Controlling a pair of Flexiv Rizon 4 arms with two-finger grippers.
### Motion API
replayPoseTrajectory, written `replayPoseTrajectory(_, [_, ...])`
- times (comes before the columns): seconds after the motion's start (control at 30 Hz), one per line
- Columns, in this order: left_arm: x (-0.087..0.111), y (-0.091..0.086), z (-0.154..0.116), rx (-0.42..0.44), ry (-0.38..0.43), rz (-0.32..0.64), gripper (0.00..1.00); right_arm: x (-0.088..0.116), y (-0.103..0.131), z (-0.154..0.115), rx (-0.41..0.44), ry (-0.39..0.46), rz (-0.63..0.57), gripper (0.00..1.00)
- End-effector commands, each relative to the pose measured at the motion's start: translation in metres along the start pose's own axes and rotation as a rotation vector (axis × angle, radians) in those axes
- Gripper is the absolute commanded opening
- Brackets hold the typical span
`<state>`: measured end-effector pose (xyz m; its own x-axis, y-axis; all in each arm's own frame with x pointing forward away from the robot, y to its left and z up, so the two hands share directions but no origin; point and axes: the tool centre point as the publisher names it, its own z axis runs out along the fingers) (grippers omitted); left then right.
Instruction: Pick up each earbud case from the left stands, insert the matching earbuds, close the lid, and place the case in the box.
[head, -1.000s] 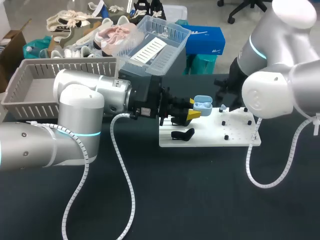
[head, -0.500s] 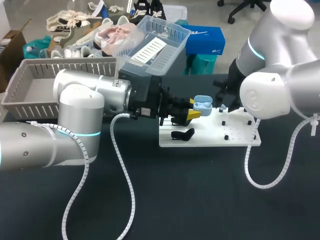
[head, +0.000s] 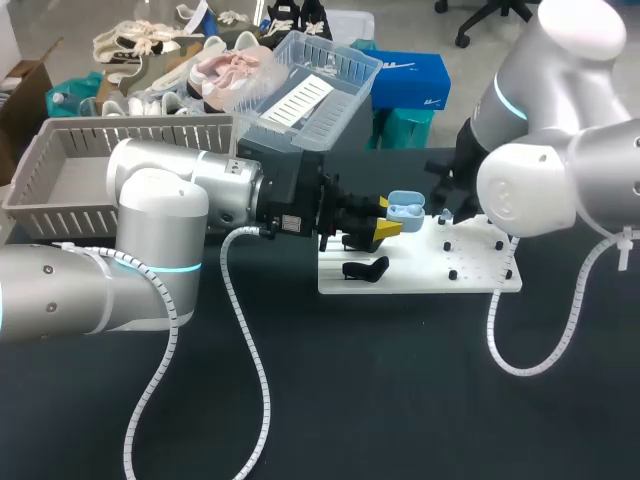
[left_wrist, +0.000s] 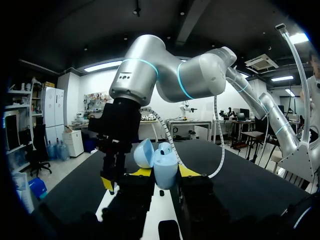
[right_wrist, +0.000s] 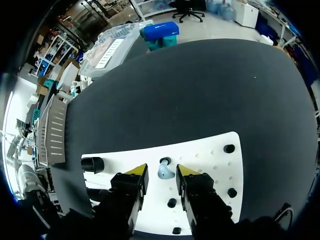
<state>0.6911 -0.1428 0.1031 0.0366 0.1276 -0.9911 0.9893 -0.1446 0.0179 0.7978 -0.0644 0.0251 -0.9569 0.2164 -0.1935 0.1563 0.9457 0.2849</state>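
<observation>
So the right arm (head: 530, 190) is barely creeping inward, and I'm guessing the right gripper (right_wrist: 160, 171) is lining up its grab: fingers spread, pale blue earbud (right_wrist: 165, 173) sitting between them on the white board (right_wrist: 210, 150), untouched. Meanwhile the left gripper (head: 385, 217) is staying clamped on the earbud case (head: 405, 208), which is looking light blue, rounded, lid flipped open.

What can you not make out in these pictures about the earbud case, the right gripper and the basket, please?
- Head view: the right gripper is partly hidden behind the right arm.
- Left wrist view: the inside of the earbud case is hidden by its own front wall; in the head view it is too small to read.
- Head view: the near corner of the grey basket is hidden by the left arm.
</observation>
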Motion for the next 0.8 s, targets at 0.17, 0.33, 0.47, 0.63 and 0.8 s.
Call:
replayPoseTrajectory(0.17, [-0.0001, -0.0003, 0.0002, -0.002, 0.002, 0.000, 0.00, -0.0027, -0.0005, 0.0025, -0.001, 0.008, -0.002, 0.30])
replayPoseTrajectory(0.33, [-0.0001, -0.0003, 0.0002, -0.002, 0.002, 0.000, 0.00, -0.0030, -0.0005, 0.0030, -0.003, 0.008, -0.002, 0.16])
replayPoseTrajectory(0.47, [-0.0001, -0.0003, 0.0002, -0.002, 0.002, 0.000, 0.00, -0.0030, 0.0002, 0.0030, -0.003, 0.009, -0.002, 0.11])
replayPoseTrajectory(0.63, [-0.0001, -0.0003, 0.0002, -0.002, 0.002, 0.000, 0.00, -0.0031, 0.0006, 0.0031, -0.004, 0.009, -0.003, 0.00])
replayPoseTrajectory(0.8, [-0.0001, -0.0003, 0.0002, -0.002, 0.002, 0.000, 0.00, -0.0038, 0.0007, 0.0023, -0.005, 0.007, 0.001, 0.00])
